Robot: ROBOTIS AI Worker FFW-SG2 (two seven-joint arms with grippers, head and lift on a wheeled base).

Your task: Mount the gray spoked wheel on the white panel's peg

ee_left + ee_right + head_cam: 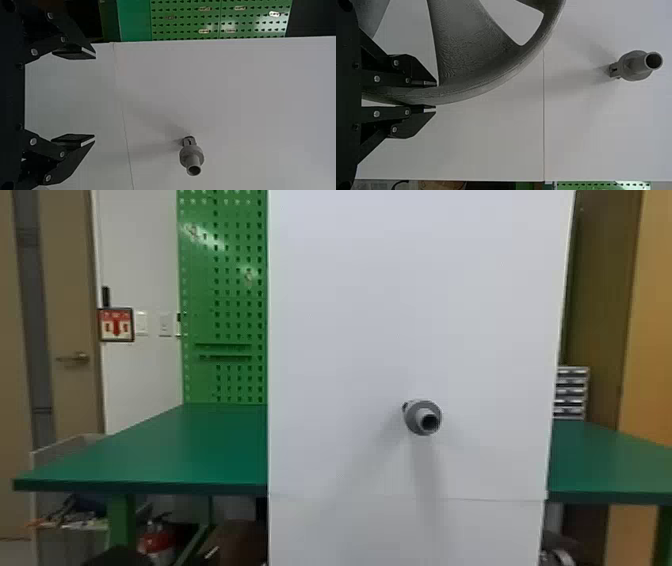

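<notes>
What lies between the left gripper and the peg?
In the left wrist view, the stretch from left gripper to peg is bare white panel, crossed by a thin seam and faint shadow.

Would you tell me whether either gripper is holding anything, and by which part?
The right gripper holds the gray spoked wheel by its rim; the left gripper is open and holds nothing.

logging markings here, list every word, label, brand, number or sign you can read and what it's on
No readable words or numbers.
Red-and-white sign on the wall beside the door: downward arrow; any lettering too small to read.
White panel, peg, wheel: no text visible.
</notes>
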